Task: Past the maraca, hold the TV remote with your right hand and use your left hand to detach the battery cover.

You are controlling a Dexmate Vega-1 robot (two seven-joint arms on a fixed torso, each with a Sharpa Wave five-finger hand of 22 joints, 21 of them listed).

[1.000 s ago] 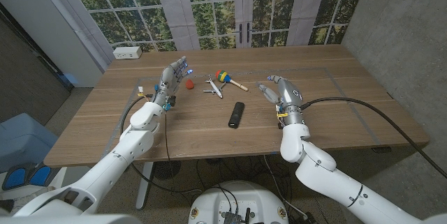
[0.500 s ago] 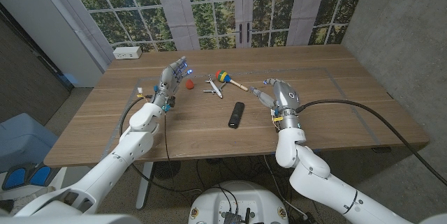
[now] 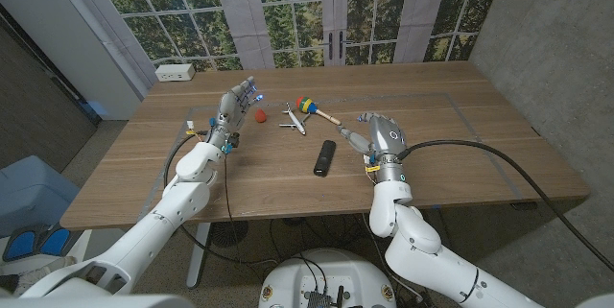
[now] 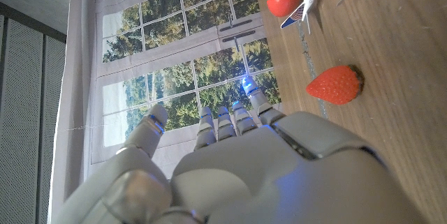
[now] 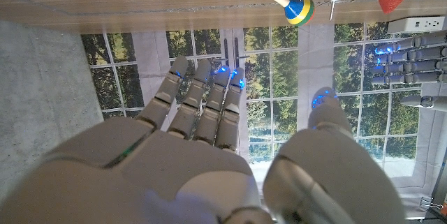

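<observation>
Change since earlier frames: right hand [image 3: 377,133] has shifted toward the TV remote [image 3: 325,156] and now sits nearer it; left hand [image 3: 234,108], remote and the small items have kept their places.
Right hand: raised over the worktop [image 3: 460,145] just to the right of the remote, not touching it; fingers apart and extended, holding nothing; thumb set well off from the other fingers in the right wrist view.
Left hand: held up near the strawberry [image 3: 259,113]; fingers straight, close-set, empty.
TV remote: black, lying flat near the worktop's middle, between the two hands, on the near side of the toys.
Maraca [image 3: 314,108]: striped head, wooden handle, beyond the remote.
Toy airplane [image 3: 293,120]: just left of the maraca.
Power strip [image 3: 175,73]: white, far left corner.
</observation>
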